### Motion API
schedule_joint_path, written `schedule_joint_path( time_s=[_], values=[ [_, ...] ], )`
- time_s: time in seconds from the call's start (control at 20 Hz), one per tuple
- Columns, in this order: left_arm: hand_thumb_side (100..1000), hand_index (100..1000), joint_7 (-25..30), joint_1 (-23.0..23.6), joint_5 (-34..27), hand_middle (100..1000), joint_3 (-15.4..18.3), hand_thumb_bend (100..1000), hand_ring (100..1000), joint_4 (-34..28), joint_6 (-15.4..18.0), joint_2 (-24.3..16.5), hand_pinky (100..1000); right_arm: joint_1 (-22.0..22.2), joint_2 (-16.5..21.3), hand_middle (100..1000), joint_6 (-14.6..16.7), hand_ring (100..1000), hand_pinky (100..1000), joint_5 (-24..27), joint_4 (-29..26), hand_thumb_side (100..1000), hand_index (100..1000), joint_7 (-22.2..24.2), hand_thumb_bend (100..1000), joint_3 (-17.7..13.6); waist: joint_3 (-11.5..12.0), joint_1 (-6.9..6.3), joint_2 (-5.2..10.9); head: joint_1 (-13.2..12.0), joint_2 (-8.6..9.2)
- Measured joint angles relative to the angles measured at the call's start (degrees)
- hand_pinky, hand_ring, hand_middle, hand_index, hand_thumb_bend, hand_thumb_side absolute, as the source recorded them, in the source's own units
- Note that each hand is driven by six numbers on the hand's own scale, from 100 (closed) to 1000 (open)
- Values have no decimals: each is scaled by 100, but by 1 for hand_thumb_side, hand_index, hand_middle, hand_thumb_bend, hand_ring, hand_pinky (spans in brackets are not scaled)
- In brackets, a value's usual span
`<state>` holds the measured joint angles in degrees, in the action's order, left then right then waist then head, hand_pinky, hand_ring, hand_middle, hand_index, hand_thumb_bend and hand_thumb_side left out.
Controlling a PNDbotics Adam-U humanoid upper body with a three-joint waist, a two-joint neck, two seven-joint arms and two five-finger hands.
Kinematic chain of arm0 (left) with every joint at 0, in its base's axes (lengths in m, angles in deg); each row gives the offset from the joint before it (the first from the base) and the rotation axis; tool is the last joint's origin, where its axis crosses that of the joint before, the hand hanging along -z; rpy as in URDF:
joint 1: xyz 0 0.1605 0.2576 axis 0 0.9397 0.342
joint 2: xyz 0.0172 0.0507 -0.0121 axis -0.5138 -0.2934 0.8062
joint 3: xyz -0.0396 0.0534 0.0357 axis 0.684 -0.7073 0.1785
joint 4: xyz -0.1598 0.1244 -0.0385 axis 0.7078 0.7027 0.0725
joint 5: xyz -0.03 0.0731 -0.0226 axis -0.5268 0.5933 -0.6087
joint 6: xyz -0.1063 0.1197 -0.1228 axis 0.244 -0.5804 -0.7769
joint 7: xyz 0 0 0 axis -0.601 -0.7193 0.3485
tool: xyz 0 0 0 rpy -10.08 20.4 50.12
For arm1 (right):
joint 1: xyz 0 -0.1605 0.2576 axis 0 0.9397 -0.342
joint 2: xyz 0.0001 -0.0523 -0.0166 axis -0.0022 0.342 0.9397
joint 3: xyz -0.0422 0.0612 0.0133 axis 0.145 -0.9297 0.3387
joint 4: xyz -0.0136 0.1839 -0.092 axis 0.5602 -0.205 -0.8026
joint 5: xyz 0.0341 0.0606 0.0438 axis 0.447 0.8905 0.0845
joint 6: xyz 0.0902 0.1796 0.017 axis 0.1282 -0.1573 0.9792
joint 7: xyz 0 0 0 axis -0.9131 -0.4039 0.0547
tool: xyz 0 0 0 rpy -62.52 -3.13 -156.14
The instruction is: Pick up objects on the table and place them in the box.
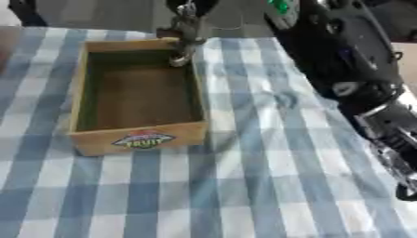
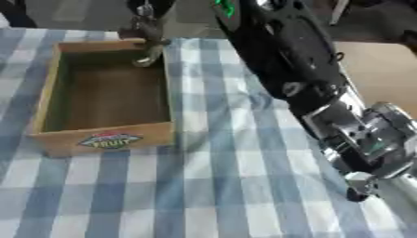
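Nearest you, blue-checked cloth covers the surface (image 1: 244,195). Your right arm (image 2: 326,93) runs along the right edge; I can't tell its hand's state. Farther left sits the wooden box (image 1: 134,139), a metal piece (image 1: 185,35) at its far rim.

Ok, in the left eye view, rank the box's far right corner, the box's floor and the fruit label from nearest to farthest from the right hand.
1. Box's far right corner, on the right hand's side at the top.
2. Box's floor, in the box's middle.
3. Fruit label, on the near wall.
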<state>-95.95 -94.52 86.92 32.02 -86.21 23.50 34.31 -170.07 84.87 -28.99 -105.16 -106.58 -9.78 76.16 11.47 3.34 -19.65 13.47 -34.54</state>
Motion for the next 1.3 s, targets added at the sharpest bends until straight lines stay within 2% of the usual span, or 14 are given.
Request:
schedule_joint_path(
  time_s=[0.4, 1.05, 1.2, 1.3],
  values=[
    [679, 883, 11, -89, -21, 883, -30, 100, 879, 0, 20, 70, 856, 14, -349, 347, 1, 745, 691, -150, 305, 152, 175, -126, 100, -3, 159, -10, -87, 95, 87],
    [680, 881, 25, -165, -28, 883, -32, 100, 879, 0, 67, 117, 856, 283, -865, 351, -9, 740, 681, -642, 920, 144, 188, -575, 100, -30, 268, -8, -206, 234, 94],
    [679, 881, 20, -183, -28, 883, -32, 100, 879, 0, 72, 118, 855, 336, -919, 380, 30, 746, 682, -740, 1049, 142, 230, -656, 100, -28, 268, -8, -231, 235, 94],
    [679, 881, 19, -184, -28, 883, -32, 100, 879, 0, 74, 118, 855, 356, -941, 437, 58, 762, 689, -782, 1112, 145, 382, -706, 100, -30, 268, -8, -232, 235, 94]
  ],
)
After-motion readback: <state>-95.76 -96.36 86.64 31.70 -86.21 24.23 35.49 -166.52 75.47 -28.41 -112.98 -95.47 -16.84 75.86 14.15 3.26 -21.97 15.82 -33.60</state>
